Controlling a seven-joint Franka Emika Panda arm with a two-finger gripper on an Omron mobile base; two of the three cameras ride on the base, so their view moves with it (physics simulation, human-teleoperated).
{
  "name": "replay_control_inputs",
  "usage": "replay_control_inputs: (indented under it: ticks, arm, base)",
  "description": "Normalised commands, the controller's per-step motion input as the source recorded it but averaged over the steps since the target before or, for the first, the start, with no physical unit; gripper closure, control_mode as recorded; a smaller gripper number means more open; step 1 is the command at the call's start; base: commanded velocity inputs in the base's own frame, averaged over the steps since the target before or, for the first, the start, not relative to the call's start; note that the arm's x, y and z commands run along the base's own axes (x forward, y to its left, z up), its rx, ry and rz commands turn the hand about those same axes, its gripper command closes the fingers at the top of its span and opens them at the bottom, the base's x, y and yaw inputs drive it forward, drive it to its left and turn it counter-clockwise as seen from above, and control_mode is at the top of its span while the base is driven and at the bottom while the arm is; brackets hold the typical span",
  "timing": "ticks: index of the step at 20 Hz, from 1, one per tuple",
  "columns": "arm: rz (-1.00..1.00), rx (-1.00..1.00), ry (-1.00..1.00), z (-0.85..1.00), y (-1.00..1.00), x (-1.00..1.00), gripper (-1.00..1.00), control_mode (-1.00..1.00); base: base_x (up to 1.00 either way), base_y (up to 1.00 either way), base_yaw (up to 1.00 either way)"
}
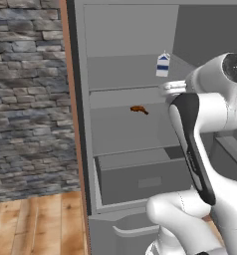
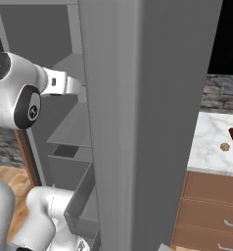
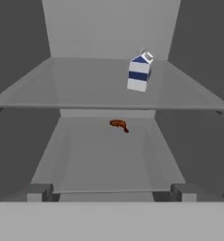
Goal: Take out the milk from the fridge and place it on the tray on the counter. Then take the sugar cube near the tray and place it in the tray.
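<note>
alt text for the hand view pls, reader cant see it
A small white milk carton with blue stripes stands on the upper shelf of the open grey fridge, right of centre. An orange-brown food item lies on the shelf below.

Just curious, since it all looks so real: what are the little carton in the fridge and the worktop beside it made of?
The milk: seemingly matte paperboard, judging by its folded gabled top. The counter: looks like polished marble, white with grey veins.

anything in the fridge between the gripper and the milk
Nothing visible. In the hand view the milk stands alone on the upper shelf, ahead of the open gripper. The orange-brown food item lies on the shelf below, off the approach line.
</note>
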Motion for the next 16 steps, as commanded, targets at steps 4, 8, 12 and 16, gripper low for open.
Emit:
replay_control_inputs:
  ticks: [4, 8, 12, 16]
  arm:
    - [-0.09, 0.00, -0.01, 0.24, -0.31, -0.01, -1.00, -1.00]
    - [-0.12, 0.00, 0.00, 0.03, -0.15, 0.04, -1.00, -1.00]
    - [-0.09, 0.00, 0.00, 0.00, -0.09, 0.25, -1.00, -1.00]
    - [-0.04, 0.00, -0.01, 0.00, -0.04, 0.39, -1.00, -1.00]
  base:
    - [0.00, 0.00, 0.00]
    - [0.00, 0.00, 0.00]
    - [0.00, 0.00, 0.00]
    - [0.00, 0.00, 0.00]
